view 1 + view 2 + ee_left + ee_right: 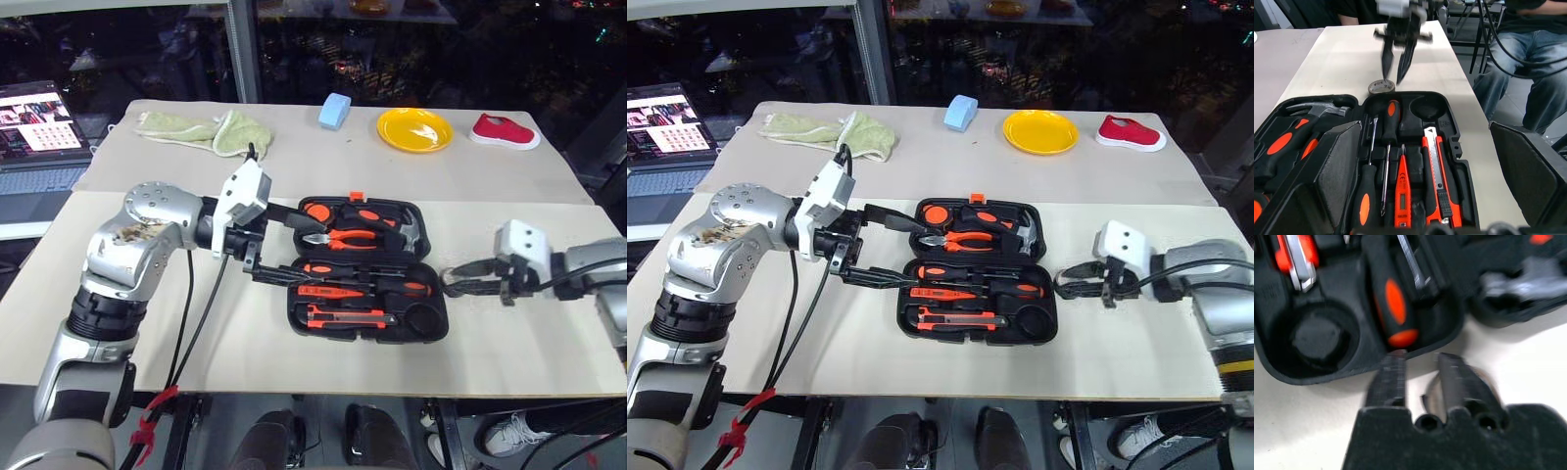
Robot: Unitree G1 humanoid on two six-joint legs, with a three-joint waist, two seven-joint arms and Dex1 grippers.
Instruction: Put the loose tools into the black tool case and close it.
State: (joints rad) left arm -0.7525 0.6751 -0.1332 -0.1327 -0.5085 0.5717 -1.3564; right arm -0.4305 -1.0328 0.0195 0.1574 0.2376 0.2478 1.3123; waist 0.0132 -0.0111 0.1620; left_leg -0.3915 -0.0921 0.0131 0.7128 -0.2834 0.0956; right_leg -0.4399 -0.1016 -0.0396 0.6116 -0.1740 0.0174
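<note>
The black tool case (294, 315) lies open in the middle of the table. Its near half holds two screwdrivers (1367, 196), the orange tester (1401, 196) and the utility knife (1436, 171); its round slot (427, 318) is bare. Pliers and a hammer sit in the far half. The small black tape roll (1381, 87) lies on the table just off the case's right edge. My right gripper (451, 284) hovers right at it, fingers apart, with the roll's rim (1429, 399) between them. My left gripper (306, 253) is open at the case's left edge, holding nothing.
Along the back of the table lie a green cloth (211, 130), a blue block (334, 111), a yellow plate (414, 129) and a red shoe (504, 130). A laptop (39, 137) stands off to the left. A seated person (1528, 58) is beyond the table's right end.
</note>
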